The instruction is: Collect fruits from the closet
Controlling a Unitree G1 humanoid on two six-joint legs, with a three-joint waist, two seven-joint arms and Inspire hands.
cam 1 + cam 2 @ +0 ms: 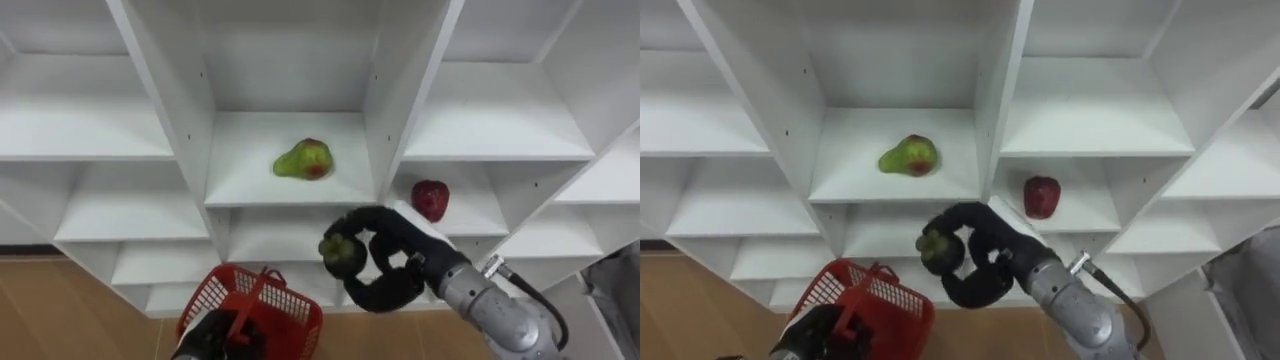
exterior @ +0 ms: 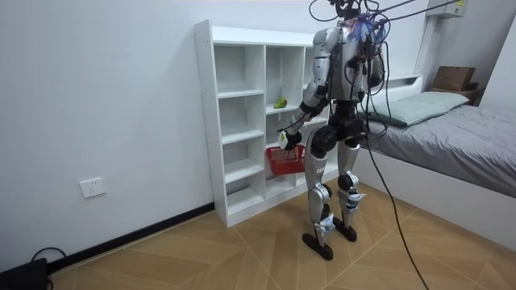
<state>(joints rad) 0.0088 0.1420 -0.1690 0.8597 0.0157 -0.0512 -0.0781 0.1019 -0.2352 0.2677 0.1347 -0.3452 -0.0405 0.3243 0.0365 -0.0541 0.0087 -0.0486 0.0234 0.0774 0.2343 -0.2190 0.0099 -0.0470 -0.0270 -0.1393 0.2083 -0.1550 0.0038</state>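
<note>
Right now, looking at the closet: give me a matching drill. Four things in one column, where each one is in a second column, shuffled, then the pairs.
Things
1. green pear
2. red fruit
3. dark green fruit
4. red basket

Places
A. held by its handle in the left hand
B. on a shelf in the column right of the middle one, one level lower
C. gripped in the right hand, in front of the shelves
D. on a shelf in the middle column of the white shelf unit

Pairs: 1-D, 2-B, 3-C, 4-A
</note>
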